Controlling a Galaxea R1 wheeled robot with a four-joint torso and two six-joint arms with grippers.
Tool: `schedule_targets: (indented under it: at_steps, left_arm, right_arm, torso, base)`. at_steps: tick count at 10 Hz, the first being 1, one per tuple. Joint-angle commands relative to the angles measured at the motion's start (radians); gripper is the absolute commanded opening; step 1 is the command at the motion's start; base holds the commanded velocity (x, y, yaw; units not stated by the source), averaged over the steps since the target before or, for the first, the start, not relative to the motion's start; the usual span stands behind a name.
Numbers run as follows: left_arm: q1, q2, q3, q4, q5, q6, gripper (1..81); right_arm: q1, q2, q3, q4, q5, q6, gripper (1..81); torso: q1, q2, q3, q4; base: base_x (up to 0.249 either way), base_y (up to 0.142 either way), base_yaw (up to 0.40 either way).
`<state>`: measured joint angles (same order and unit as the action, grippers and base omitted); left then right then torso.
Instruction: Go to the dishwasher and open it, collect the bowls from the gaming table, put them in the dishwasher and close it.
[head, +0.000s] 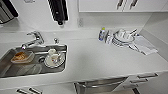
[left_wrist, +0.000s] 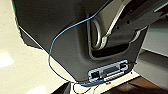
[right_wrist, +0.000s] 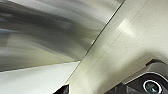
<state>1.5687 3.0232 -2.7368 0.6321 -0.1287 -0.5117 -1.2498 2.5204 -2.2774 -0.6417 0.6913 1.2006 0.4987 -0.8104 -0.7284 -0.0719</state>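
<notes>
You face the white kitchen counter (head: 90, 58) with the stainless-steel-fronted dishwasher (head: 101, 84) just below its front edge.

Starting at the counter's left end, you see the sunken stainless-steel sink (head: 15, 71) with its chrome tap (head: 33, 40) at the back edge; a tan tray (head: 22, 57) and white ceramic cups on a plate (head: 53, 59) sit in the basin, likely parked there for washing. Toward the back right corner stand a small blue-and-white bottle (head: 102, 34) and a stack of white plates and cups (head: 123, 38) beside a white cloth (head: 145, 46), probably left to dry. Below the front edge, right of centre, the dishwasher's horizontal steel bar handle (head: 105, 83) shows; its door looks closed, though that is hard to judge. Neither claw's state can be told from the wrist views, so you cannot rely on them.
</notes>
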Motion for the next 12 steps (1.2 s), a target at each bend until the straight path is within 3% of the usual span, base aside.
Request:
schedule_targets:
  at_steps: [1, 4, 6, 8, 12]
  left_arm:
    - [0.023, 0.004, 0.002, 0.011, 0.064, 0.005, 81.1]
    - [0.017, -0.006, 0.002, -0.002, 0.054, 0.001, 81.1]
    - [0.009, -0.004, 0.002, -0.002, 0.054, 0.001, 81.1]
    - [0.006, -0.004, 0.002, -0.002, 0.055, 0.002, 81.1]
    - [0.003, -0.003, -0.015, 0.000, 0.054, 0.004, 81.1]
  right_arm:
    - [-0.162, 0.128, -0.347, -0.319, 0.068, 0.013, 81.1]
    - [-0.228, 0.241, -0.555, -0.515, -0.007, 0.013, 81.1]
    - [-0.264, 0.312, -0.688, -0.576, -0.030, 0.013, 81.1]
    - [-0.290, 0.364, -0.734, -0.581, -0.166, 0.013, 81.1]
    - [-0.313, 0.442, -0.712, -0.581, -0.452, -0.004, 81.1]
  torso:
    - [0.000, 0.000, 0.000, 0.000]
    - [0.000, 0.000, 0.000, 0.000]
    - [0.000, 0.000, 0.000, 0.000]
    - [0.000, 0.000, 0.000, 0.000]
    - [0.000, 0.000, 0.000, 0.000]
  base:
    - [0.000, 0.000, 0.000]
    - [0.000, 0.000, 0.000]
    - [0.000, 0.000, 0.000]
    - [0.000, 0.000, 0.000]
    - [0.000, 0.000, 0.000]
